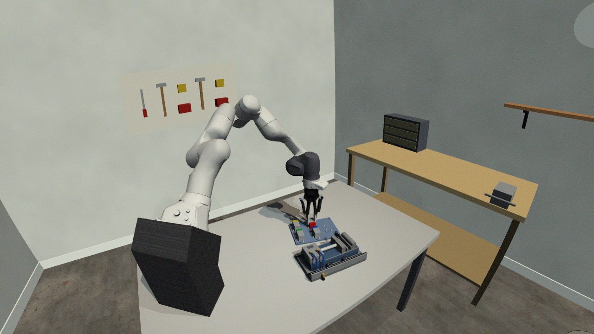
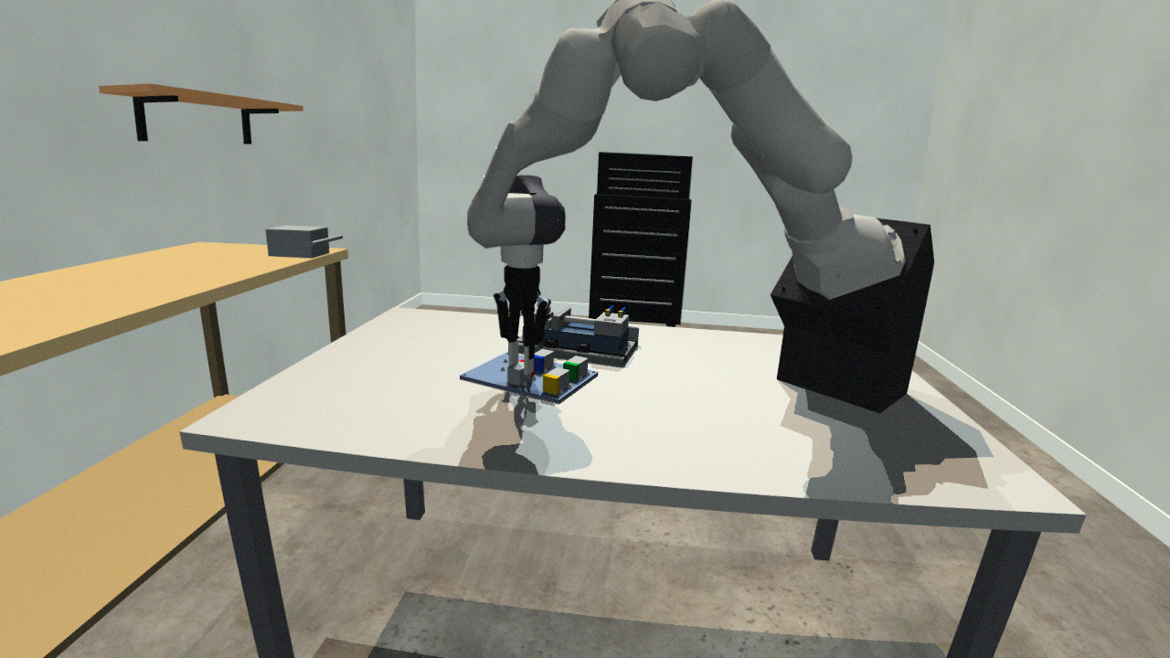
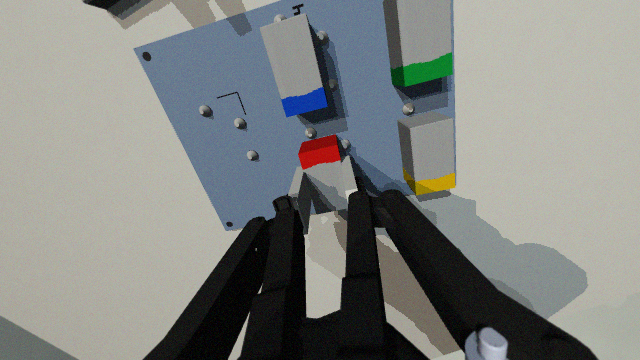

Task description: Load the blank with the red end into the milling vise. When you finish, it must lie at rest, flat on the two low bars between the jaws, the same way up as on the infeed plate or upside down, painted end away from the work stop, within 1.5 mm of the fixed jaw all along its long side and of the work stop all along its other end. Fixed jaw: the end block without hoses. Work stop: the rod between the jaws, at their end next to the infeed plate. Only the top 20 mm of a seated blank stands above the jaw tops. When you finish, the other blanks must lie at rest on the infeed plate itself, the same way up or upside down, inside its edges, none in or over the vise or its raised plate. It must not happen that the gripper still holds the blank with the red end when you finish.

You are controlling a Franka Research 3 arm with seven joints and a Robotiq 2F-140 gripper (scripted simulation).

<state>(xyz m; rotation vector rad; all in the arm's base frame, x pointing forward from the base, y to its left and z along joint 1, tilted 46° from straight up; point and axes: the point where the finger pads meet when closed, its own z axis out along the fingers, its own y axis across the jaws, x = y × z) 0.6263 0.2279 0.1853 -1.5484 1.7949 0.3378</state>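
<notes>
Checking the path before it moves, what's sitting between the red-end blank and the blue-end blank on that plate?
In the wrist view, only a small locating pin and bare infeed plate separate the red-end blank from the blue-end blank.

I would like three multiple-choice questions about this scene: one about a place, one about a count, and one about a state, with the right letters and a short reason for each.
1. Where is the vise relative to the infeed plate in the top view?
A. nearer the camera, toward the table's front edge
B. behind it, toward the wall
C. on the wooden bench

2. How many blanks are on or over the infeed plate?
A. two
B. three
C. four

3. What is the gripper doing?
A. open above the vise
B. shut on the red-ended blank
C. shut on nothing

Answers:
1. A, the vise sits below the plate in the top view.
2. C, the wrist view shows red, blue, green and yellow ends.
3. B, the fingers flank the grey body of the red-ended blank.
</notes>
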